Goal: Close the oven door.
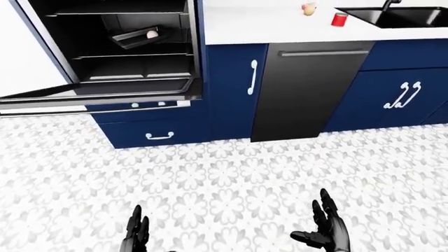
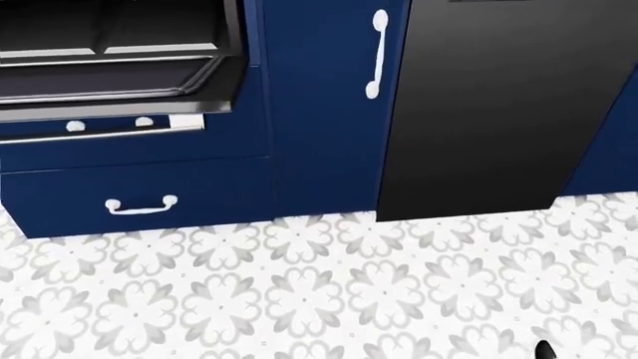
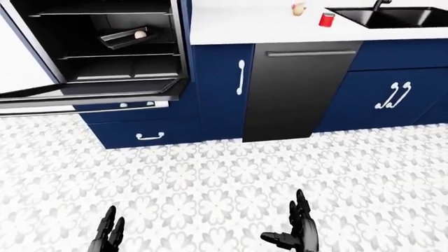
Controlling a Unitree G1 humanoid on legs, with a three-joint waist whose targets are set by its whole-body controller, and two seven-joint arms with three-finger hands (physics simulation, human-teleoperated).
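The oven [image 1: 119, 42] is at the top left of the left-eye view, its cavity dark with racks and a tray holding a small pale item [image 1: 151, 34]. Its door [image 1: 98, 94] hangs open, folded down flat toward the left. The door's edge also shows in the head view [image 2: 110, 93]. My left hand [image 1: 134, 235] and right hand [image 1: 325, 230] are low over the tiled floor at the bottom of the view, fingers spread, both empty and far below the door.
Blue cabinets with white handles [image 1: 252, 77] and a black dishwasher front [image 1: 308, 89] stand right of the oven. A drawer [image 1: 159, 135] sits under it. On the white counter are a red can [image 1: 340, 19], a pale item [image 1: 309, 8] and a black sink [image 1: 403, 16].
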